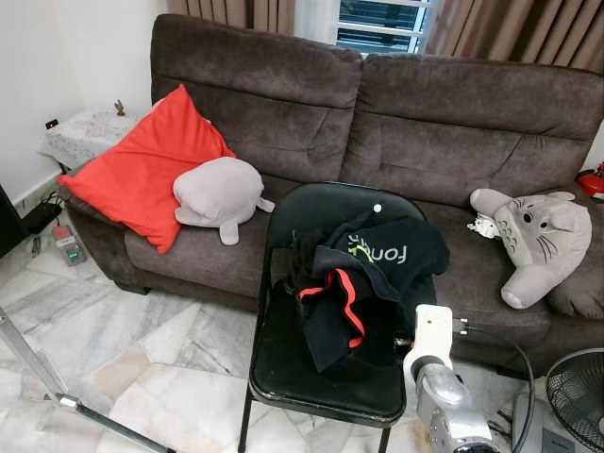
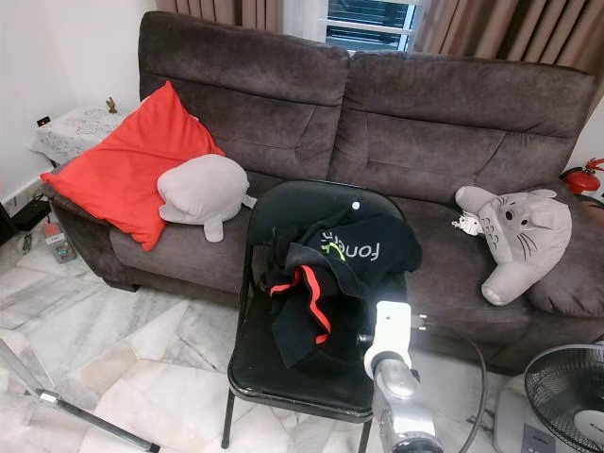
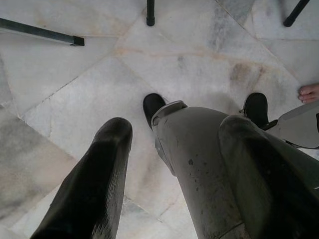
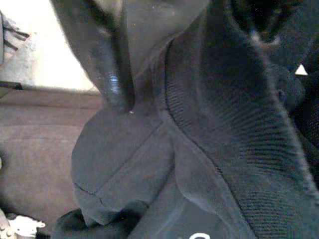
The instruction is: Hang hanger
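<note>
We're standing in front of a black folding chair (image 1: pixel 283 377) that sits on the marble floor (image 1: pixel 142 340) right up against a dark brown sofa (image 1: pixel 415 113). Piled on the chair seat is a black garment (image 1: pixel 377 274) with red trim and some white and green lettering on it, bunched up and draped toward the chair's back. The hanger itself we honestly can't pick out in any view, so if it's in that heap it's buried under the cloth. Our right arm (image 1: pixel 439 377) reaches up to the chair's right edge, and in the right wrist view the right gripper (image 4: pixel 189 45) is pushed right into the dark fabric; one black finger (image 4: pixel 107 64) lies against the cloth, the other is lost in the folds, so we can't tell whether it's apart or clamped on anything. The left gripper (image 3: pixel 174 174) hangs down by our leg pointing at the floor, fingers spread well apart with nothing between them, and a person's bare toes (image 3: pixel 310 92) peek in at the edge. On the sofa there's a red cushion (image 1: pixel 142 170), a grey plush (image 1: pixel 219 193) leaning on it, and a grey Totoro plush (image 1: pixel 538 236) on the right. A fan (image 1: pixel 578 392) stands at the lower right.
</note>
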